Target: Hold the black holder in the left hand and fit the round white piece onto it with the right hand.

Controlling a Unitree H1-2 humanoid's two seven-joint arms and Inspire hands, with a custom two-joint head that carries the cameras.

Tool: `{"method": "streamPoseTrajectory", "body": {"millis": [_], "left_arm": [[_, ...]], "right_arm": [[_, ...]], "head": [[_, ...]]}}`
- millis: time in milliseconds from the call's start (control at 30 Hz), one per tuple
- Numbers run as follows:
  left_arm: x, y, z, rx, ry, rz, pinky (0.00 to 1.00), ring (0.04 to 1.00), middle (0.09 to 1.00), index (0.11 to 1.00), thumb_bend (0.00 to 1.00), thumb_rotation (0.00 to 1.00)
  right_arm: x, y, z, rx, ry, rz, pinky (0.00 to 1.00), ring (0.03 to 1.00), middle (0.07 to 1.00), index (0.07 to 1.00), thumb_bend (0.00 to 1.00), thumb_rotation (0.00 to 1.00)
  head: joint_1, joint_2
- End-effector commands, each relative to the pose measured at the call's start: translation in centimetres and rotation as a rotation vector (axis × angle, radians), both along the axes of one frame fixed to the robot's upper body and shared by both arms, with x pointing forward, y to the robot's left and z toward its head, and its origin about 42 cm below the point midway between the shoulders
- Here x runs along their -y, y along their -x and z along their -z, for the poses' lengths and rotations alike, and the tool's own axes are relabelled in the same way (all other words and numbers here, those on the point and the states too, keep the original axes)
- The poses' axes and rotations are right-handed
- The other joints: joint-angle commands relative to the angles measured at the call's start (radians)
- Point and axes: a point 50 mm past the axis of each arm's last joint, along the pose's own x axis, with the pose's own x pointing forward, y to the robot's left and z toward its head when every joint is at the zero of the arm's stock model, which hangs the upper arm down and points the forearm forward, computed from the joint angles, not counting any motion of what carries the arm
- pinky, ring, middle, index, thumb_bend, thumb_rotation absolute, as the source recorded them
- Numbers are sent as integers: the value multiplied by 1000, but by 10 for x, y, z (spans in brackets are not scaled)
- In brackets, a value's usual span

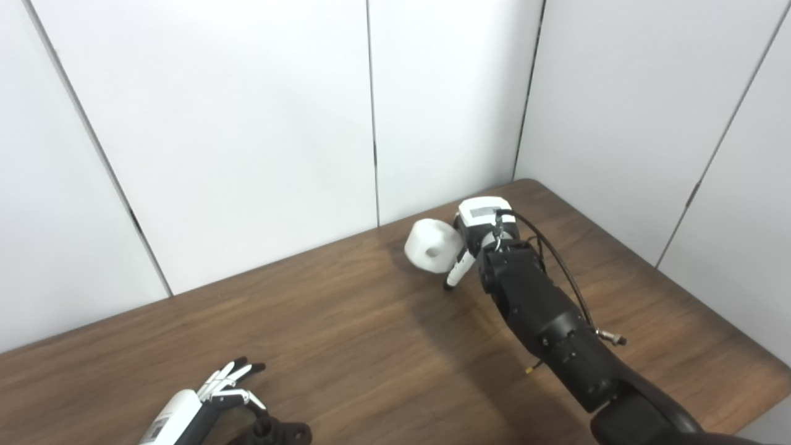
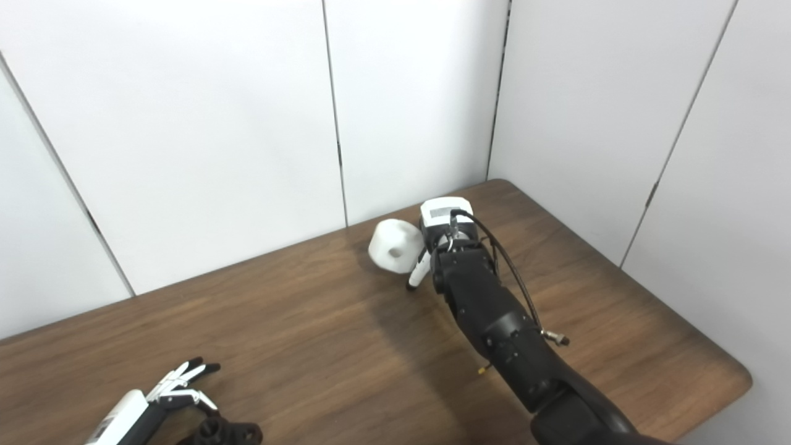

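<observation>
Fingers (image 1: 456, 272) of right hand (image 1: 479, 232) wrapped round round white plastic piece (image 1: 432, 245), near far edge of brown wooden surface (image 1: 346, 321), bore facing outward, ready for fitting. Left hand (image 1: 216, 389) fingers spread, black holder (image 1: 278, 431) at near edge gripped between thumb and index finger.

Tabletop (image 1: 346, 334): brown wood grain, smooth, low sheen. Round white piece (image 1: 432, 245): matt plastic look. Black holder (image 1: 278, 431): dull black plastic; right arm (image 1: 544, 321) casing satin black.
</observation>
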Motion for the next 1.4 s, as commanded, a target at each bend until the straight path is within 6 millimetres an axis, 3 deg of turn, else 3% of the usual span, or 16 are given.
{"method": "streamPoseTrajectory", "body": {"millis": [0,300,533,667,867,1367], "left_arm": [[-25,29,45,-164,-169,3,1000,1000,927,485,523,59],[-26,29,42,-164,-166,-1,1000,1000,927,485,523,60],[-27,27,42,-167,-171,-2,1000,1000,929,486,523,59],[-28,26,41,-163,-176,1,1000,1000,930,486,523,61],[-28,27,41,-164,-181,-2,1000,997,928,486,523,60],[-28,25,38,-168,-190,-4,1000,1000,933,487,523,59]], "right_arm": [[-2,-7,-20,87,8,-15,856,896,899,814,909,411],[-16,-7,-31,191,-20,-48,843,865,865,789,831,378],[-22,-7,-40,210,-43,-71,835,867,875,802,856,332],[-26,-7,-46,158,-71,-87,861,892,902,828,872,307],[-32,-7,-58,-35,-74,-79,916,966,998,919,997,301],[-45,-4,-69,-93,-96,-92,931,967,1000,945,1000,291]], "head": [[4,5],[9,12],[14,17],[17,24],[26,32],[38,38]]}}
